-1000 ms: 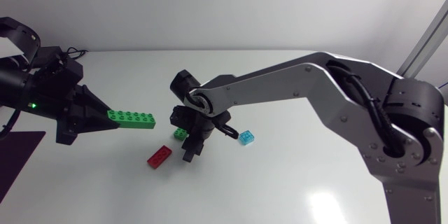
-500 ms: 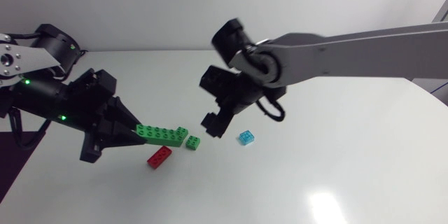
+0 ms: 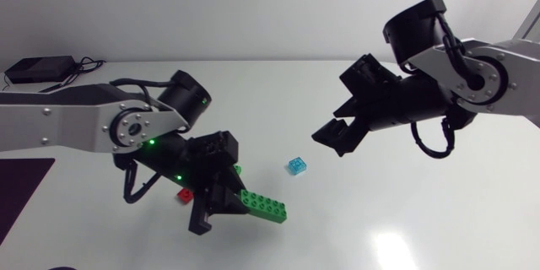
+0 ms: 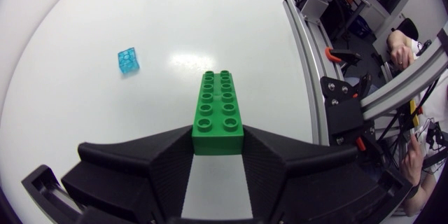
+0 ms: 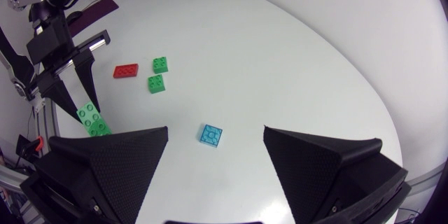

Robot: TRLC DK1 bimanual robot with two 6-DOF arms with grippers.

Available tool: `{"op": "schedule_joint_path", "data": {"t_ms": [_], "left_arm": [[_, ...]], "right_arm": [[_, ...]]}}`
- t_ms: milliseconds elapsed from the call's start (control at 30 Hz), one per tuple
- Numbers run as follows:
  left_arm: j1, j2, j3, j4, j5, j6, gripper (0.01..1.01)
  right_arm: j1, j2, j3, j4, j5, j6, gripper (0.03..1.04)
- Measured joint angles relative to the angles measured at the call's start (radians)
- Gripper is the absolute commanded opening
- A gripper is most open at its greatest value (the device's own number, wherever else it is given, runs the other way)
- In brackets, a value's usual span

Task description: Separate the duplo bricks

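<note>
My left gripper (image 3: 239,203) clamps one end of the long green brick (image 3: 263,206), low over the near table (image 3: 405,219), right of the red brick (image 3: 183,195). I should set it flat, clear of the cyan brick (image 3: 296,166), then release. My right gripper (image 3: 335,137) hangs wide, empty.

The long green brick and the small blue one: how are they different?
The long green brick is clamped in the left tool; the small blue brick lies loose on the table. The green one is a long bar with two rows of studs; the blue one is short and roughly square. Both are studded toy bricks.
</note>
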Motion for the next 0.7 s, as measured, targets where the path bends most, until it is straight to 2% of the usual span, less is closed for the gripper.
{"op": "schedule_joint_path", "data": {"t_ms": [267,633,700], "left_arm": [[-0.101,0.097,0.0,0.057,-0.048,-0.058,0.38],[-0.146,0.198,0.045,0.157,-0.114,-0.138,0.385],[-0.152,0.207,0.045,0.171,-0.126,-0.142,0.413]], "right_arm": [[-0.038,-0.053,-0.042,0.007,-0.032,0.0,0.98],[-0.04,-0.06,-0.061,0.023,-0.062,0.0,0.98],[-0.045,-0.063,-0.066,0.026,-0.077,0.0,0.98]]}}
